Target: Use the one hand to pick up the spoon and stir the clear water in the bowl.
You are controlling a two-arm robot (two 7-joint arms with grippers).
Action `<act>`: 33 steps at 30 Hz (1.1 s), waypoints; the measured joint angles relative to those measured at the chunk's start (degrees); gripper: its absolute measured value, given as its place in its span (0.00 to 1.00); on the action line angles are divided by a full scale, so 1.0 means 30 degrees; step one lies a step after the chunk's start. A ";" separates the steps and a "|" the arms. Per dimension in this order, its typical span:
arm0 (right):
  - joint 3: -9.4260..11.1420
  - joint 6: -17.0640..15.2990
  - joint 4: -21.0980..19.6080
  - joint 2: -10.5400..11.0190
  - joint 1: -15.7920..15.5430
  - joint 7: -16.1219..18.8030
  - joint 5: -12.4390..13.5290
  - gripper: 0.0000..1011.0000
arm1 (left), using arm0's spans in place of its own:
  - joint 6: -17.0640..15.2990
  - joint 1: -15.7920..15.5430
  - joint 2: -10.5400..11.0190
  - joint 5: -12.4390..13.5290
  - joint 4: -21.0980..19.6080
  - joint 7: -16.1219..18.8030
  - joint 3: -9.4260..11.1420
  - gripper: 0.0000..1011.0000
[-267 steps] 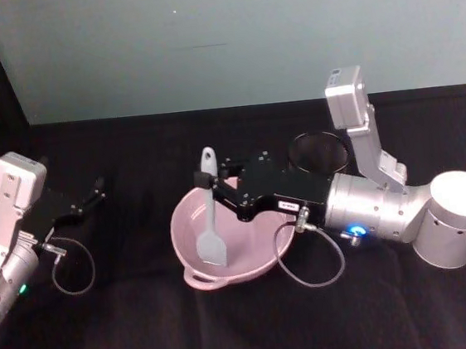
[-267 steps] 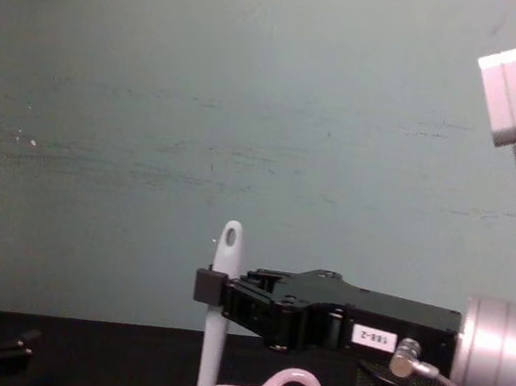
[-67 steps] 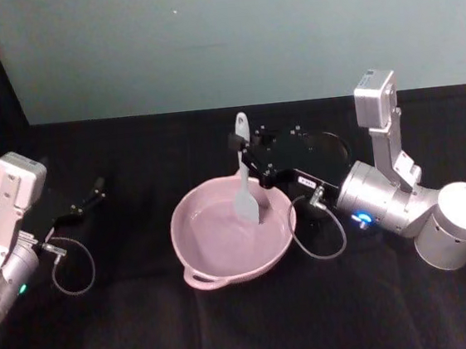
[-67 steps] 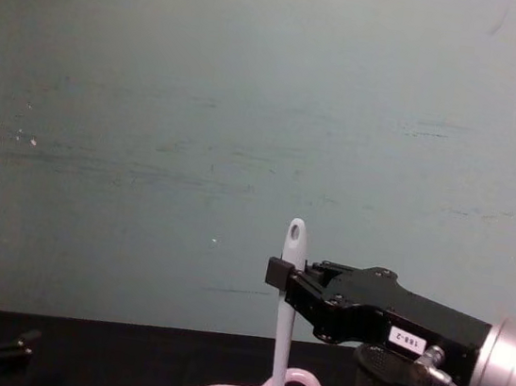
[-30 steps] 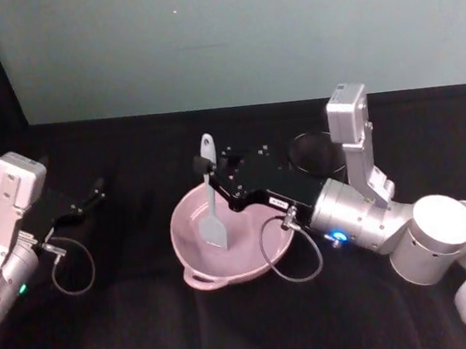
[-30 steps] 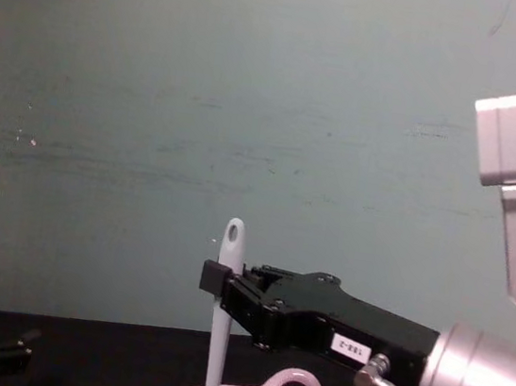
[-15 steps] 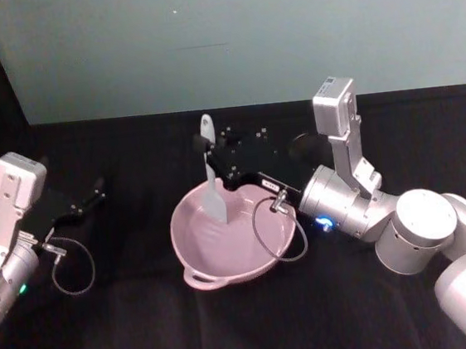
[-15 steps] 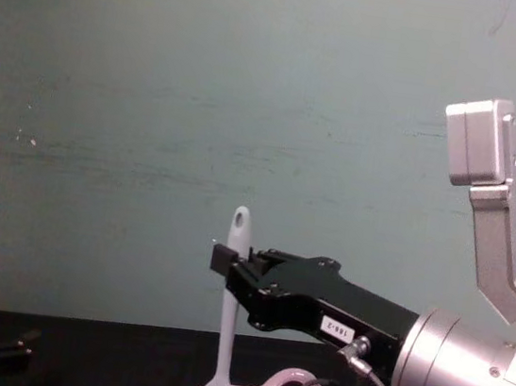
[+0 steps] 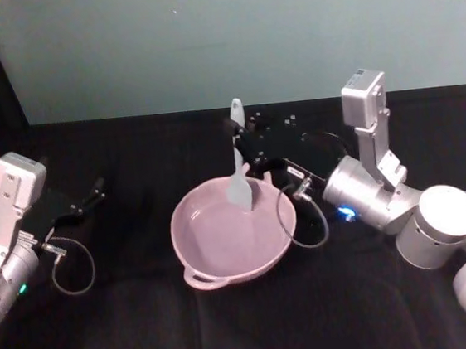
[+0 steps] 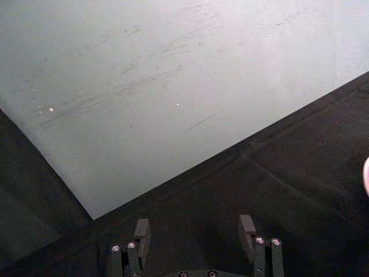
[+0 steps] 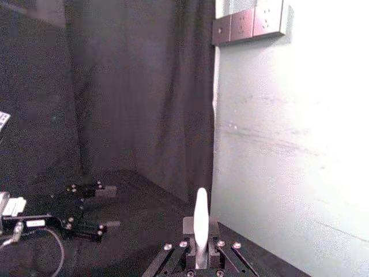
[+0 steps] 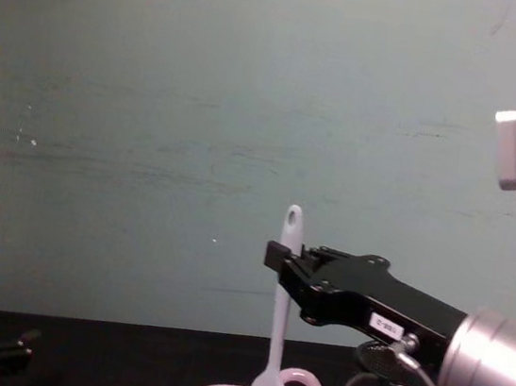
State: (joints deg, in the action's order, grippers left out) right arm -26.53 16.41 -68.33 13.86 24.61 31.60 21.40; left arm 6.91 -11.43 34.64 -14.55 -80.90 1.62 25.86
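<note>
The right gripper is clenched on the spoon just below the hole in its handle, holding it upright. The blade dips inside the bowl near the far rim. The left gripper rests at the left of the bench, well apart, its fingers spread and holding nothing

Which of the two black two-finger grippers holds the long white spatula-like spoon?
The right gripper: shut on the spoon, holding it upright over the pale pink glossy bowl. The left gripper is open and empty, off left.
</note>
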 joint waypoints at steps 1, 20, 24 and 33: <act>0.0056 -0.0031 -0.0034 0.0063 -0.0045 0.0031 0.0012 0.11 | 0.0001 0.0001 0.0000 0.0000 0.0000 0.0000 -0.0001 1.00; 0.0323 -0.1752 -0.3309 0.1973 -0.2310 0.1648 0.1722 0.11 | 0.0000 0.0001 0.0000 -0.0001 0.0000 0.0000 -0.0001 1.00; -0.0017 -0.1969 -0.3924 0.2178 -0.2629 0.1876 0.1993 0.11 | 0.0000 0.0001 0.0000 0.0000 0.0000 0.0000 0.0000 1.00; -0.0837 -0.2061 -0.3958 0.1924 -0.2461 0.1900 0.1958 0.11 | 0.0000 0.0000 0.0000 -0.0001 0.0001 0.0000 0.0000 1.00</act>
State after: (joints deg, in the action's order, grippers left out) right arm -29.04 10.23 -80.20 19.63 17.22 37.30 27.27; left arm 6.91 -11.43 34.65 -14.55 -80.90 1.62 25.86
